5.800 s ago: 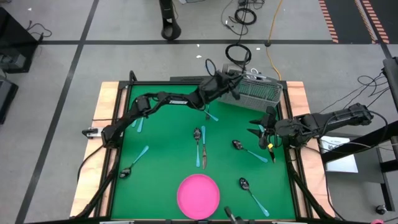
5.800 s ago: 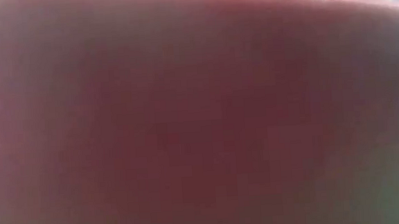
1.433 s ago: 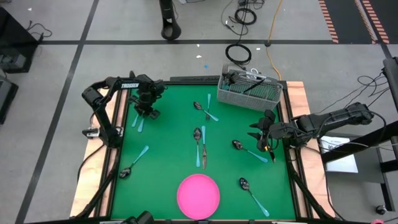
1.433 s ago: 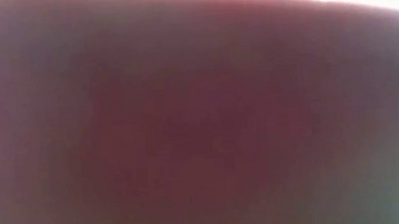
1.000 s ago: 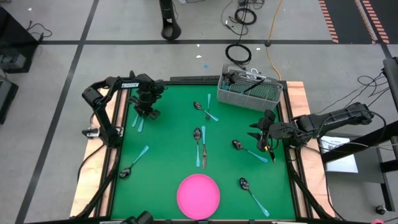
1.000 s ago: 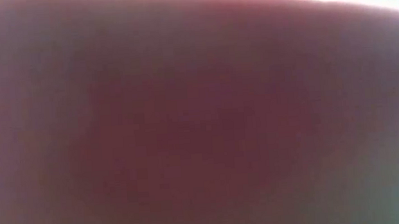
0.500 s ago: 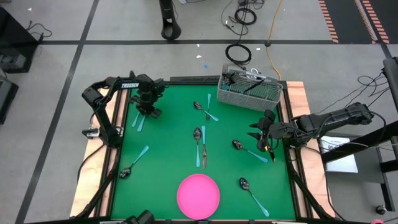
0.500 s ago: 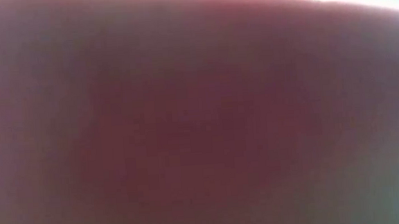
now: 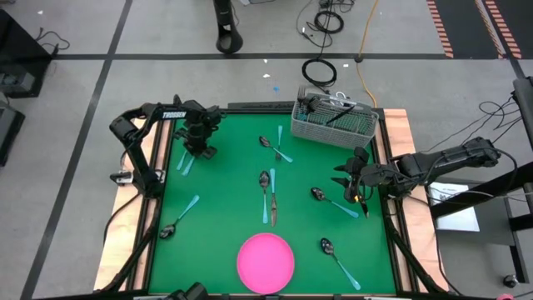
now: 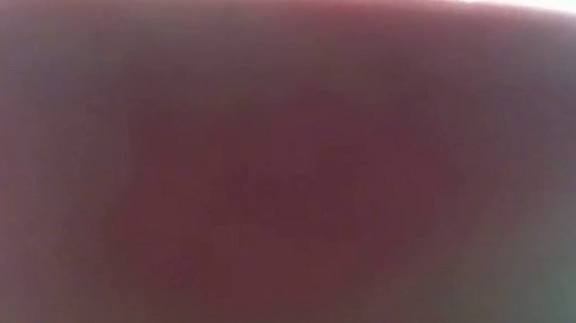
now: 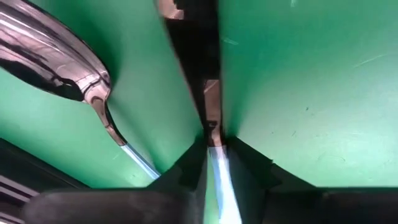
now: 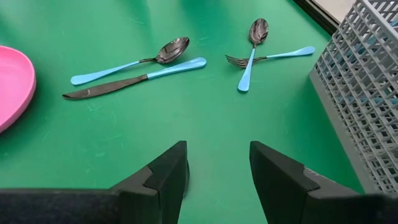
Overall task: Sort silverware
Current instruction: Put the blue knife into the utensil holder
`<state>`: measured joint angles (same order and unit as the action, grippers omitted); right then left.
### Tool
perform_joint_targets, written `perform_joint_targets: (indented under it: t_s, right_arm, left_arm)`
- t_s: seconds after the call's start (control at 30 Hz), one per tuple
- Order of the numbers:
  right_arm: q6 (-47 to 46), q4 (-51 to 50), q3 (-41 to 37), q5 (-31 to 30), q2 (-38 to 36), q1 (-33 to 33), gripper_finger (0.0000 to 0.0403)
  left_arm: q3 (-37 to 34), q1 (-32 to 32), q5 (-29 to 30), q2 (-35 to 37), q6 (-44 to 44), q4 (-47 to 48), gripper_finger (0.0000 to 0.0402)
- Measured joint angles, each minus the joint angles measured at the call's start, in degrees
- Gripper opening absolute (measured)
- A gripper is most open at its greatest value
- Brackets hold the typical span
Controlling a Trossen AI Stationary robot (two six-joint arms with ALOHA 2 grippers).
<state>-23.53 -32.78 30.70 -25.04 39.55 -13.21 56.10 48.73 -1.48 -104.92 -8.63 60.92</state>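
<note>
Silverware with dark metal heads and light-blue handles lies scattered on the green mat (image 9: 233,183). My left gripper (image 9: 200,148) stands at the far left, pointing steeply down over two pieces there: a spoon (image 11: 53,53) and a knife-like piece with a long dark blade (image 11: 196,56). It is shut on the second one (image 11: 216,146). My right gripper (image 9: 351,179) hangs open above the mat at the right edge, with nothing between its fingers (image 12: 217,162). The low view shows only a pink blur. My left gripper pinches the knife-like piece by its light-blue handle (image 11: 219,171), right where the handle meets the dark metal, one finger on either side. The fingers come from above, pointing steeply down. The piece lies flat on the mat, its blade pointing away from the fingers.
A grey mesh basket (image 9: 333,125) with some pieces in it stands at the far right corner. A pink plate (image 9: 266,261) lies at the near edge. A crossed spoon and fork (image 9: 273,147), a spoon and knife (image 9: 268,196) and single spoons (image 9: 333,202) (image 9: 337,257) (image 9: 179,218) lie between them.
</note>
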Motion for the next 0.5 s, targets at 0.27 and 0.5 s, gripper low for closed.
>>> perform_joint_targets:
  t_s: [0.27,0.5]
  right_arm:
    - [0.0,0.0,0.0,0.0,0.0,0.0,0.0164]
    - [0.0,0.0,0.0,0.1,0.0,0.0,0.0164]
  left_arm:
    - [0.1,0.0,-0.2,0.1,1.9,0.2,0.0012]
    - [2.4,-0.7,-2.4,3.6,2.6,-1.9,0.0016]
